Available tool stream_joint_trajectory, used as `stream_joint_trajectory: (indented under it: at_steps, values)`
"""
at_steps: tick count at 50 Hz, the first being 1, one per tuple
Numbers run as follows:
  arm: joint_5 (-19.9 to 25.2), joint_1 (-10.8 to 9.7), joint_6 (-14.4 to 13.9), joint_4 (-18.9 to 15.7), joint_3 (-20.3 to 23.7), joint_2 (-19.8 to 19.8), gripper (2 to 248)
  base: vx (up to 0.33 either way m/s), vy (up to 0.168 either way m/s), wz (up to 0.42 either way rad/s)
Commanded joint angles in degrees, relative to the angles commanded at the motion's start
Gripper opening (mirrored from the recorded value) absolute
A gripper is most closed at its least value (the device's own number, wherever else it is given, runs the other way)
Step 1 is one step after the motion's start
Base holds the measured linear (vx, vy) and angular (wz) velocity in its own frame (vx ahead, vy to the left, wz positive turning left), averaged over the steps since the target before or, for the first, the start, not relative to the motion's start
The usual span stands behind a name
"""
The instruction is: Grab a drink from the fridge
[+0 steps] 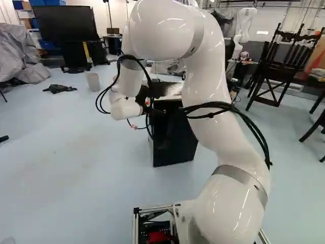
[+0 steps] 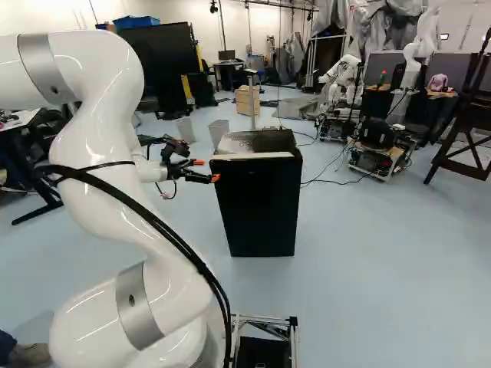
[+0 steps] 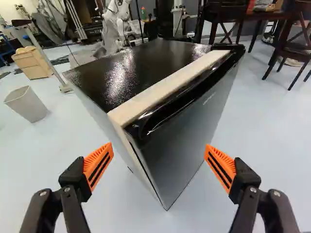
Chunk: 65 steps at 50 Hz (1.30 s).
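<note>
Right base view has the white arm [image 2: 107, 161] rising left of the middle, black cables [image 2: 153, 215] strapped along it, with the black tool [image 2: 207, 170] reaching out toward the black fridge [image 2: 257, 203]. The fridge stands upright on the pale blue floor [image 2: 368, 261], its door [image 3: 189, 141] shut, so whatever it holds inside is hidden. A pale strip [image 3: 165, 87] runs along the front edge of its glossy top, and the handle [image 3: 170, 114] sits at the door's upper edge.

In the wrist view, the 2 fingers of the tool [image 3: 159, 150] stand wide apart, released, with nothing gripped between their orange pads [image 3: 98, 165]. The fridge is straight ahead of them, turned so that a vertical edge faces the gap, and both pads are clear of it.

In the left base view, the arm covers part of the fridge. Beyond the fridge, the right base view shows 2 pale waste bins [image 2: 186, 129] on the floor, a wooden drawer unit [image 2: 247, 101] and a large dark screen [image 2: 161, 61]. At its right are another robot [image 2: 341, 77] and a dark wooden chair [image 2: 469, 123].
</note>
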Motion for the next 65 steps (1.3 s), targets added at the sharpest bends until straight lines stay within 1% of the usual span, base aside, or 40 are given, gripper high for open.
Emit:
stream_joint_trajectory:
  at_steps: [46,65]
  values:
    - [0.0,-1.42,0.0,1.68,-1.17,-0.72,247,0.0,0.0,0.0]
    - [0.0,-1.95,0.0,1.75,-2.14,-1.3,247,0.0,0.0,0.0]
